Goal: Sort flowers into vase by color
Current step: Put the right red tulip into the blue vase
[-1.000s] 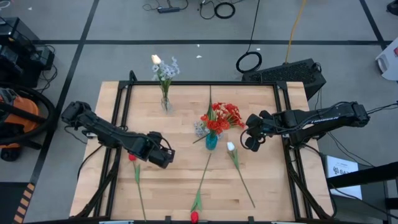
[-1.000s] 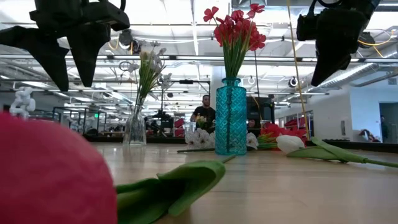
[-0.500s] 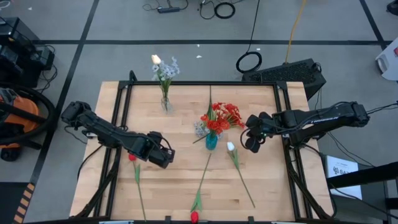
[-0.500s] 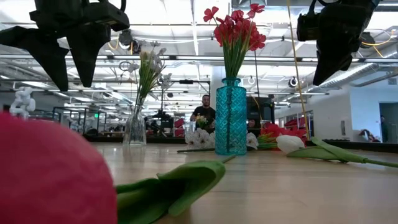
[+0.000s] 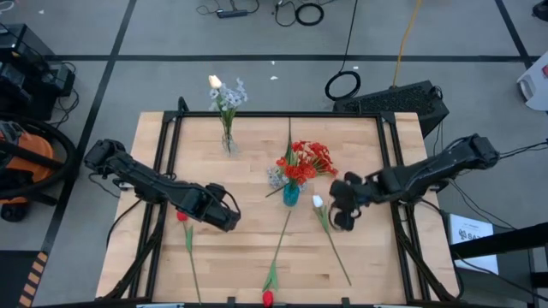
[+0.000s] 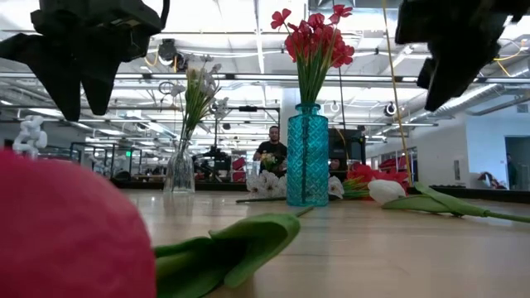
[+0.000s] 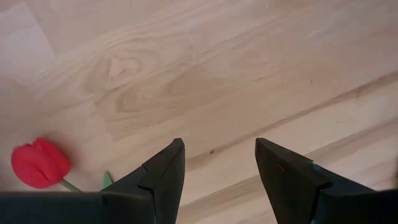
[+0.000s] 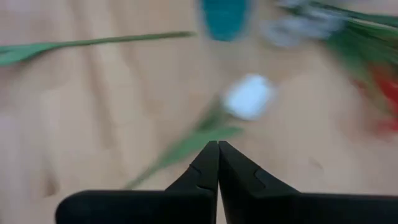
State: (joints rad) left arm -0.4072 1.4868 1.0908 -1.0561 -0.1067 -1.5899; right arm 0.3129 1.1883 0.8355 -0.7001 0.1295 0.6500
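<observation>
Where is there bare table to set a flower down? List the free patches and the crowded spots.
Free: the back right corner of the table, behind the teal vase; also the board between the clear vase and the left tool. Crowded: around the teal vase, where loose sprigs, the white rosebud and the right tool gather.

Your right gripper [image 5: 340,224] has swung toward the frame's lower centre, now just beside the white rosebud [image 5: 318,202].
</observation>
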